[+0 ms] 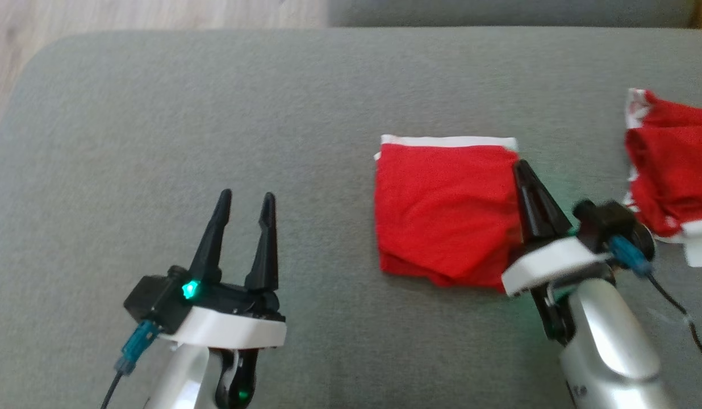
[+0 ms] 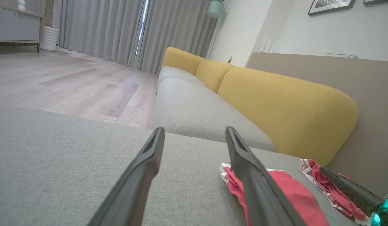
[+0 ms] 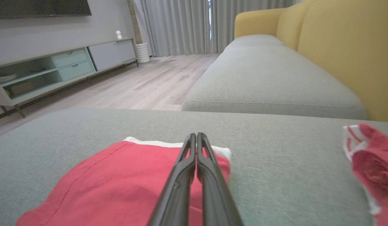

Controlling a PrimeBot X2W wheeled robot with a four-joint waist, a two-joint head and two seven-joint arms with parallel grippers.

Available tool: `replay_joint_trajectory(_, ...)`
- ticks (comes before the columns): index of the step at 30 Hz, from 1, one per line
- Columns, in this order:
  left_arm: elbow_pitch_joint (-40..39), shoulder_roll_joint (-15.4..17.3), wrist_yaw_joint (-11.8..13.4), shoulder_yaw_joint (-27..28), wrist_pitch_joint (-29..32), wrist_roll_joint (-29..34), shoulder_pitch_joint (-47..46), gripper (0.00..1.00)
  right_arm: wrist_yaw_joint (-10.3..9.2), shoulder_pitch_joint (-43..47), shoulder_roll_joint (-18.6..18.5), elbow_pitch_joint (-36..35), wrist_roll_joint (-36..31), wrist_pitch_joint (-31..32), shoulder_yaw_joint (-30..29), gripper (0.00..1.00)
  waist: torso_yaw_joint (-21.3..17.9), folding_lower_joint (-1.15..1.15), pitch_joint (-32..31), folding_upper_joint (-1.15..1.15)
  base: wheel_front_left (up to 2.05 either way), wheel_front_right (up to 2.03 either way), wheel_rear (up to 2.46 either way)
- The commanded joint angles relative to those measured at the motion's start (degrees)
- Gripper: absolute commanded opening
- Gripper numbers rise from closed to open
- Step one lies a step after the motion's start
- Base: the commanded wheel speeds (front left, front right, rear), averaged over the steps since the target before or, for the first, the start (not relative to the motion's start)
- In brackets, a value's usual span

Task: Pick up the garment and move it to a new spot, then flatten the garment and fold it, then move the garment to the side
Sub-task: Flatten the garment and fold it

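Observation:
The folded red garment (image 1: pixel 442 210) with a white waistband lies flat on the grey cushion (image 1: pixel 214 113), right of centre. My right gripper (image 1: pixel 520 166) is shut, its fingers pressed together and lying over the garment's right edge, tips near the white band. The right wrist view has the same garment (image 3: pixel 112 175) under and left of the shut right gripper (image 3: pixel 194 135), with no cloth visible between the fingers. My left gripper (image 1: pixel 246 199) stands open at the lower left, well apart from the garment, over bare cushion. From the left wrist, the garment (image 2: pixel 285 188) sits behind the right finger.
A second, crumpled red and white garment (image 1: pixel 675 170) lies at the cushion's far right edge. Wooden floor (image 1: pixel 101 17) lies beyond the cushion's rounded far-left corner. A yellow sofa back (image 2: pixel 285 103) and another grey seat (image 3: pixel 269 81) stand further off.

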Motion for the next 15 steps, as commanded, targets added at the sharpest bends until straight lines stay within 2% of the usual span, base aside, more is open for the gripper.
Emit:
replay_joint_trajectory(1, -1.6, 0.2, 0.1, 1.4, -0.3, 0.1, -2.2, 1.0, -0.05, -2.4, -0.1, 0.7, -0.5, 0.4, 1.8, 0.0, 1.9, -0.01, 1.7, 0.0, 0.0, 0.0, 0.0)
replay_joint_trajectory(9, -1.1, 0.2, 0.1, 0.7, -0.3, -0.4, -3.4, 1.0, -0.05, -8.4, -0.1, 19.1, -4.6, 2.4, -1.3, 0.0, 4.9, -0.01, 2.6, 0.0, 0.0, 0.0, 0.0)
replay_joint_trajectory(12, -0.9, 0.2, 0.1, 0.9, -0.3, -0.4, -3.2, 1.0, -0.05, -9.8, -0.1, 20.8, -2.0, 0.2, 0.5, 0.0, 5.0, -0.01, 2.0, 0.0, 0.0, 0.0, 0.0)
replay_joint_trajectory(15, -0.7, 0.2, 0.1, 1.2, -0.3, -0.4, -2.9, 1.0, -0.05, -10.5, -0.1, 19.2, 1.9, -1.0, 5.0, 0.0, 4.7, -0.01, 1.2, 0.0, 0.0, 0.0, 0.0)
